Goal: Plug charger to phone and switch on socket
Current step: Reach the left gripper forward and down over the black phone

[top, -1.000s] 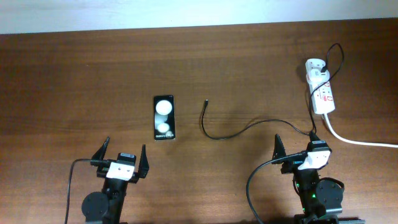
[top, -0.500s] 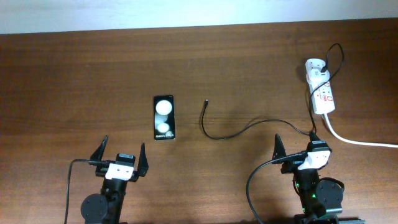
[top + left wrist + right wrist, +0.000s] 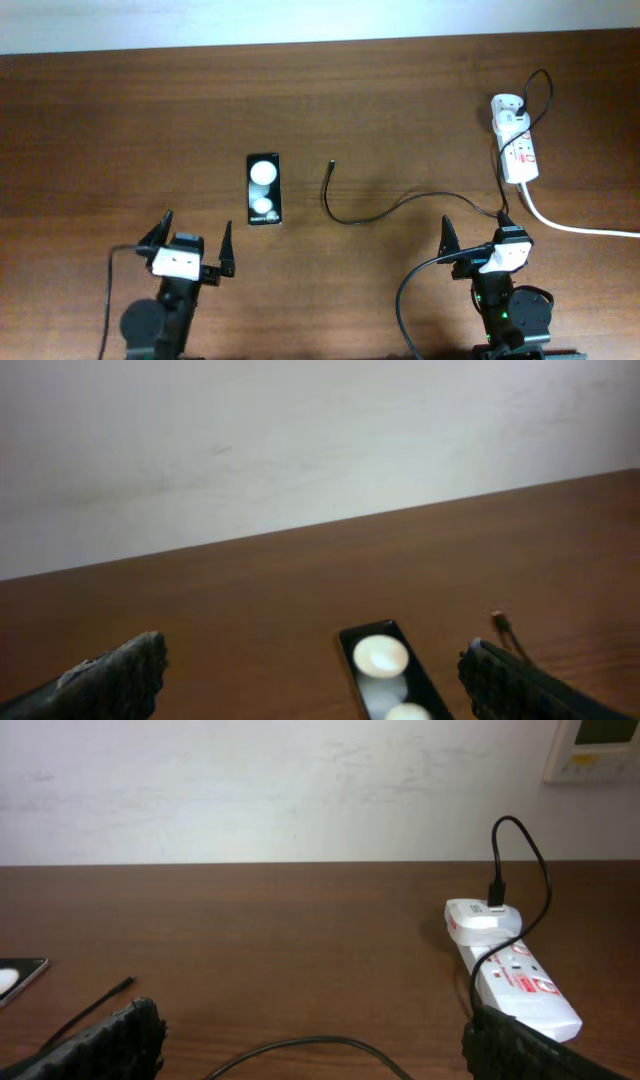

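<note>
beside phone (image 3: 264, 189), charger tip (image 3: 331, 165), not touching

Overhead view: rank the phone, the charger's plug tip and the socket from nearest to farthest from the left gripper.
1. phone, just ahead and right of the left gripper.
2. charger plug tip, in the middle, right of the phone.
3. socket, on the far right side.
</note>
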Controlling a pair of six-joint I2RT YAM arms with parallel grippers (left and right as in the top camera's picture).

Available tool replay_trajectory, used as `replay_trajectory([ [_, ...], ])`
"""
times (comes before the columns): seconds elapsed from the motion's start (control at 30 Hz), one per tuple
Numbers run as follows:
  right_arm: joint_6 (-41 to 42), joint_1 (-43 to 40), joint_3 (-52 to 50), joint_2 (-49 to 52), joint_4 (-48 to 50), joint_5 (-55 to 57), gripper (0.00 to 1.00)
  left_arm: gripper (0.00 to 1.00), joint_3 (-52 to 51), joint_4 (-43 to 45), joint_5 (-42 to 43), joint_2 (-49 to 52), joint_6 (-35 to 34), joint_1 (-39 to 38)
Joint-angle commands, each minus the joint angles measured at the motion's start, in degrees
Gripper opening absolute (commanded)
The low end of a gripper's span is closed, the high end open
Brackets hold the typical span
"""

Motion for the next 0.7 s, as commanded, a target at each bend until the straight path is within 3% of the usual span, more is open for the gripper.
replay_trajectory([
  [0.0,0.2,0.3,-0.4,-0.3,-0.2,0.5,0.99,0.99,10.0,-0.3,4.6,12.3,-0.8,0.2],
  [0.23,0.2,0.3,-0.4,-0.3,-0.2,0.5,0.98,0.99,34.3,-7.6,14.6,43.7,-0.8,0.2],
  [0.47,0.2,0.3,-0.4,-0.3,-0.2,0.5,0.99,0.99,65.4,-29.1,18.3,69.4,-0.8,0.2],
  [0.57,0.2,0.3,-0.4,-0.3,-0.2,0.5,0.99,0.99,74.2,-37.5,18.2,75.5,-0.7,0.2],
  [0.67,0.2,0.3,-0.4,-0.3,-0.2,0.5,0.99,0.99,75.4,-42.1,18.6,77.3,-0.8,0.2],
])
